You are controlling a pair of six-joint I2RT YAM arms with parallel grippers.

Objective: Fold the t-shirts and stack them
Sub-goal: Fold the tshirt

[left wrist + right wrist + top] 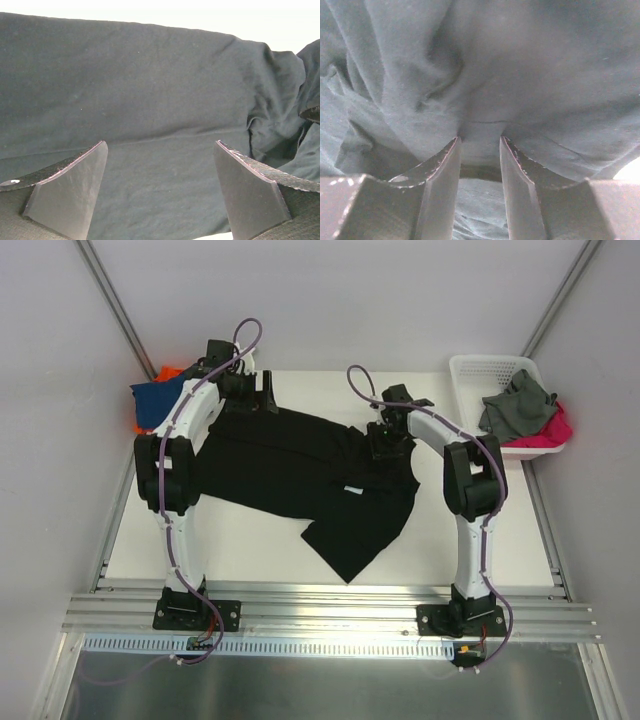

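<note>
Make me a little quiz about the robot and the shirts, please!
1. True or false: the left gripper is open wide.
2. The right gripper pinches: A the black t-shirt, B a towel, C nothing.
3. Fill in: a grey garment and a pink garment lie in the white ___ at the far right.
Key: 1 true; 2 C; 3 basket.

Orange t-shirt [167,372] mostly under blue t-shirt [155,400]
</note>
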